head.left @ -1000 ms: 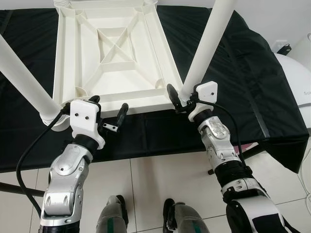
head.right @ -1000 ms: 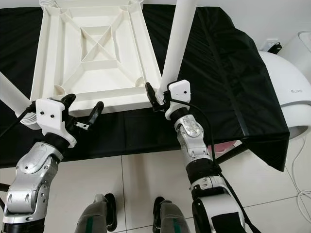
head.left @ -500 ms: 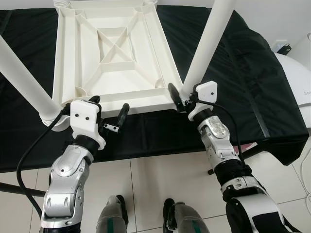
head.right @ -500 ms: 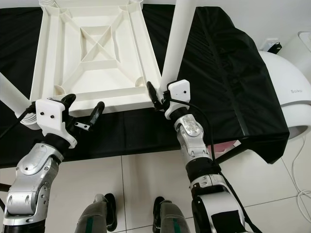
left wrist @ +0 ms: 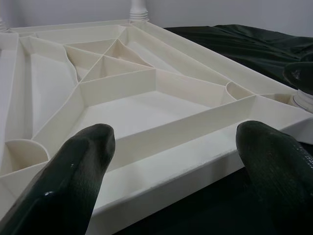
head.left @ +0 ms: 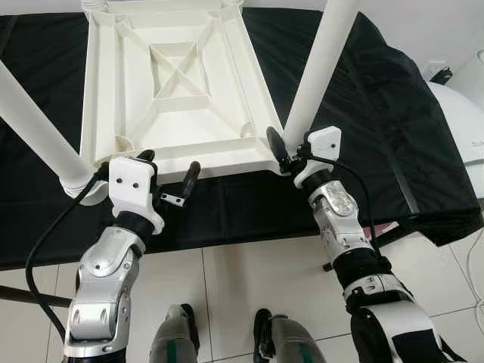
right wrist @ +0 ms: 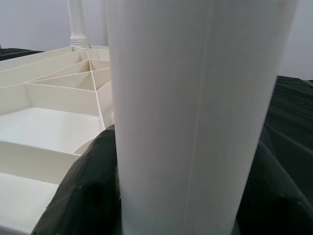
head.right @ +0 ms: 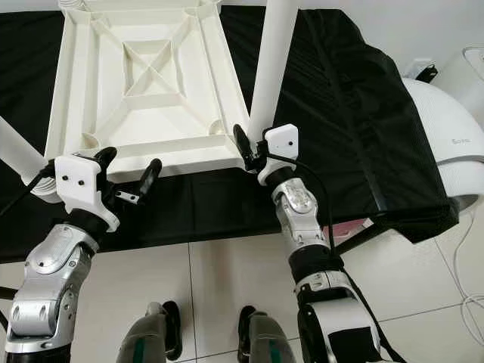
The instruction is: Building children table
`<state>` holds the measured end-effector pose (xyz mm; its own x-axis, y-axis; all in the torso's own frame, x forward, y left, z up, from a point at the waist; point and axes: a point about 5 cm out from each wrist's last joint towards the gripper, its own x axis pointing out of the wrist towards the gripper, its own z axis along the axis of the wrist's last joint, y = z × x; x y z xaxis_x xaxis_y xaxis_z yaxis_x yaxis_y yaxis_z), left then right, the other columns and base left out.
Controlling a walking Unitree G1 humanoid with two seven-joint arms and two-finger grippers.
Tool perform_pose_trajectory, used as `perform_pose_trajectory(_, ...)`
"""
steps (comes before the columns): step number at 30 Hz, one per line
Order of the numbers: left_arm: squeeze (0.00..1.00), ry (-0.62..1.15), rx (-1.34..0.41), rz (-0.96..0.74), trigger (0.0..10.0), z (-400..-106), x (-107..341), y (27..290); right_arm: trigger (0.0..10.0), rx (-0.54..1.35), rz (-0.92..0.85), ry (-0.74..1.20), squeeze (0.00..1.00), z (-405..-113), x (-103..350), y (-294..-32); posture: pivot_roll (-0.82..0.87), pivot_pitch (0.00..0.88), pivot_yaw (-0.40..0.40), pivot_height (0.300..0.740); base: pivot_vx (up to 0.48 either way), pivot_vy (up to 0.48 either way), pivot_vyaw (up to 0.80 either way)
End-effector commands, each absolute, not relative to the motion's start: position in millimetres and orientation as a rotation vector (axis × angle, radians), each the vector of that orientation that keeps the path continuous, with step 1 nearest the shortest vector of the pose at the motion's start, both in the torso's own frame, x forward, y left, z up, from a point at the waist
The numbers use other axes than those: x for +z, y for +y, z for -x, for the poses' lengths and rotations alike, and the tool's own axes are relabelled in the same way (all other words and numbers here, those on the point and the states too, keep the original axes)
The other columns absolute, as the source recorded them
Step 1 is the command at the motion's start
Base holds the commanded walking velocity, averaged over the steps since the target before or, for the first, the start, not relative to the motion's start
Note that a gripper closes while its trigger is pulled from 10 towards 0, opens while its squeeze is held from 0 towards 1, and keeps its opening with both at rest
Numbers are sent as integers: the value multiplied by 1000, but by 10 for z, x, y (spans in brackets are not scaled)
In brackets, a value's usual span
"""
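Head views: the upturned white children's table (head.left: 178,83) lies on a black-draped tabletop (head.left: 393,113). Left claw (head.left: 168,175) gapes at its near edge. Right wrist view: right claw (right wrist: 171,196) clamps a white leg (right wrist: 195,98).

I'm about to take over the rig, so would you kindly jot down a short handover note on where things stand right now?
Right gripper: fingers around the base of the near-right leg, at its corner socket.
Left gripper: open, empty, fingers just before the near edge of the tabletop, not holding it.
The white tabletop lies upside down on the black cloth. The near-left leg stands at its corner, and two more legs stand at the far corners.
Done: all four legs stand in place.
Left: I can't tell if the near-right leg is fully seated; check it, then turn the table upright.
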<state>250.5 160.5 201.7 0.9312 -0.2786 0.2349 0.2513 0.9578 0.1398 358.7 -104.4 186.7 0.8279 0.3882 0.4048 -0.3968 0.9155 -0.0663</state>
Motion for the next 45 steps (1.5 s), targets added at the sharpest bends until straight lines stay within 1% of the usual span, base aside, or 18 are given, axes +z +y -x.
perform_pose_trajectory(1, 0, -249, -204, -100, 10000, -2480, 2013, 1637, 10000, 434, -9, -413, 0, -3580, 1825, -1013, 70, 227, -68, 740, 0, 0, 0)
perform_pose_trajectory(10, 0, -248, -206, -102, 10000, -2481, 2015, 1639, 10000, 430, -17, -408, 0, -3580, 1806, -1021, 71, 226, -66, 740, 0, 0, 0)
perform_pose_trajectory(11, 0, -249, -206, -102, 10000, -2480, 2016, 1638, 10000, 427, -32, -405, 1000, -3583, 1807, -1028, 71, 226, -66, 740, 0, 0, 0)
perform_pose_trajectory(17, 0, -249, -206, -102, 10000, -2475, 2019, 1636, 10000, 421, -15, -424, 1000, -3579, 1834, -1037, 73, 229, -66, 740, 0, 0, 0)
perform_pose_trajectory(18, 0, -248, -204, -102, 10000, -2474, 2021, 1640, 10000, 427, -11, -440, 0, -3571, 1868, -1030, 72, 232, -66, 740, 0, 0, 0)
perform_pose_trajectory(32, 0, -244, -201, -97, 10000, -2471, 2018, 1637, 10000, 428, -16, -497, 0, -3541, 2002, -1029, 67, 237, -67, 740, 0, 0, 0)
perform_pose_trajectory(33, 0, -243, -201, -98, 10000, -2470, 2017, 1637, 7412, 426, -15, -493, 0, -3540, 1991, -1035, 68, 238, -67, 740, 0, 0, 0)
perform_pose_trajectory(35, 0, -243, -202, -99, 10000, -2469, 2016, 1637, 7412, 424, -15, -490, 0, -3540, 1983, -1038, 68, 238, -67, 740, 0, 0, 0)
perform_pose_trajectory(36, 0, -243, -201, -98, 10000, -2468, 2016, 1637, 1686, 424, -15, -484, 0, -3538, 1969, -1039, 68, 238, -67, 740, 0, 0, 0)
perform_pose_trajectory(37, 0, -243, -201, -98, 10000, -2468, 2016, 1637, 1686, 424, -15, -484, 0, -3538, 1969, -1039, 68, 238, -67, 740, 0, 0, 0)
perform_pose_trajectory(38, 0, -243, -201, -99, 10000, -2467, 2017, 1638, 2157, 425, -18, -477, 0, -3536, 1958, -1039, 68, 238, -67, 740, 0, 0, 0)
perform_pose_trajectory(39, 0, -244, -201, -100, 10000, -2467, 2018, 1639, 2157, 426, -21, -473, 0, -3535, 1951, -1038, 68, 238, -67, 740, 0, 0, 0)
perform_pose_trajectory(40, 0, -245, -200, -100, 10000, -2468, 2021, 1640, 0, 428, -24, -467, 0, -3534, 1938, -1036, 70, 240, -67, 740, 0, 0, 0)
perform_pose_trajectory(45, 0, -246, -198, -100, 10000, -2469, 2027, 1641, 0, 427, -24, -451, 0, -3532, 1907, -1036, 69, 239, -68, 740, 0, 0, 0)
